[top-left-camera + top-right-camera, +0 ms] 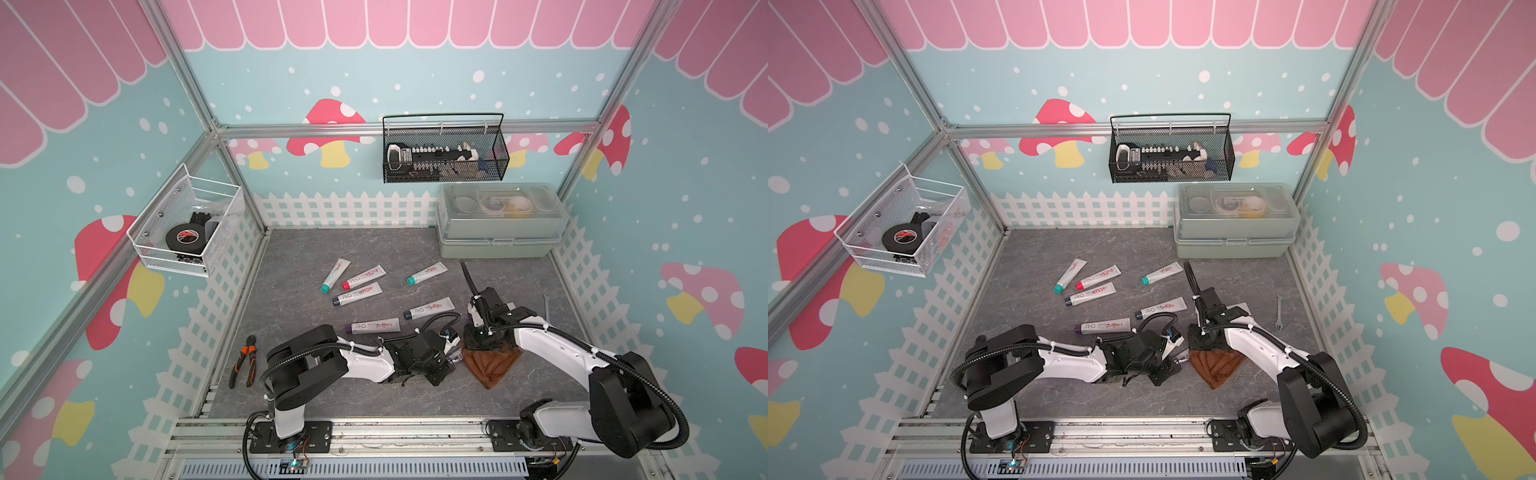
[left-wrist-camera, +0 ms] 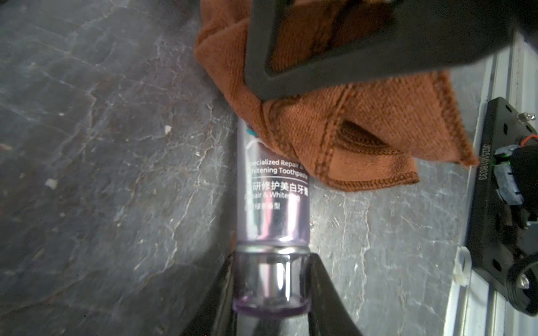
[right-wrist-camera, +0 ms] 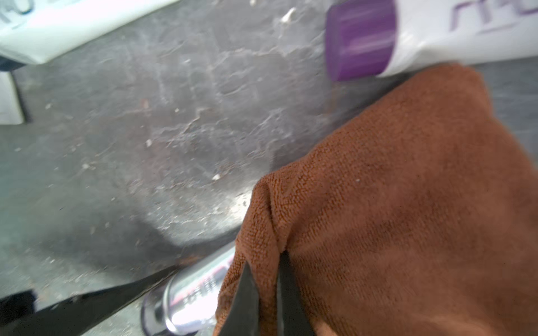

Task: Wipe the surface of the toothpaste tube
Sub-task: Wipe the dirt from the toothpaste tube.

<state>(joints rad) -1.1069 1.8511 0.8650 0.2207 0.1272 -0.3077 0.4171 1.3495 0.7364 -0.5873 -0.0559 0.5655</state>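
The toothpaste tube (image 2: 272, 209) is laid on the grey table (image 2: 116, 145). Its clear cap end is clamped between the fingers of the left gripper (image 2: 272, 291), which is closed tight on it. The lilac body is pointed straight out ahead of that gripper.

White print on the body is read as "Specialized Repair", "Whitening Toothpaste" and "Repair & Whitening", with the characters 修护美白牙. The first letters are lost round the curve, so the wording is probably complete but not certain.

The tube's far end is covered by the brown cloth (image 2: 364, 131), draped over it just beyond the left fingertips. A fold of the cloth is pinched in the right gripper (image 3: 269, 302), whose jaws are closed on it.

Just past the cloth from the right gripper, a purple-capped tube (image 3: 436, 32) is seen, white with blurred purple lettering. Further out from both grippers, six other tubes (image 1: 357, 294) are scattered, each marked "R·O".
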